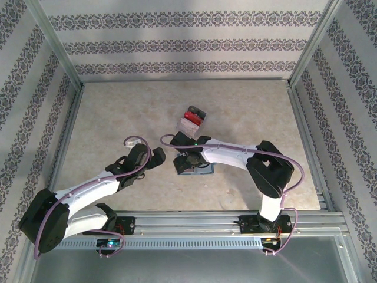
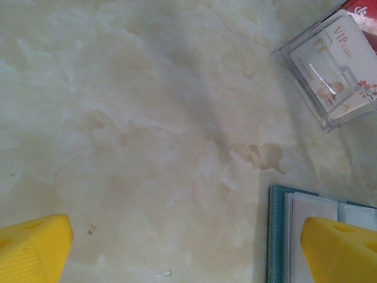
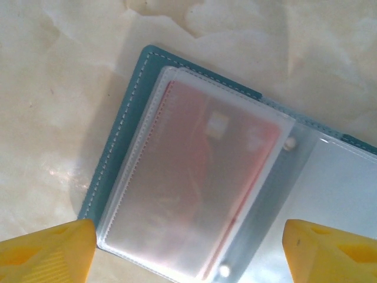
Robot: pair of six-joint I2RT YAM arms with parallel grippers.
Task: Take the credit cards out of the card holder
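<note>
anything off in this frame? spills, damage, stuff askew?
Nothing stands out. The card holder lies open and flat, a red card sits squarely in its clear sleeve, and the clear box looks intact.

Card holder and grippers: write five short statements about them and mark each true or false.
1. The card holder lies open on the table. True.
2. A red card sits inside one of its clear sleeves. True.
3. The right gripper is clamped on the red card. False: its jaws stand wide apart, holding nothing.
4. The clear box is empty. False: it holds a white VIP card.
5. The left gripper is open. True.
</note>
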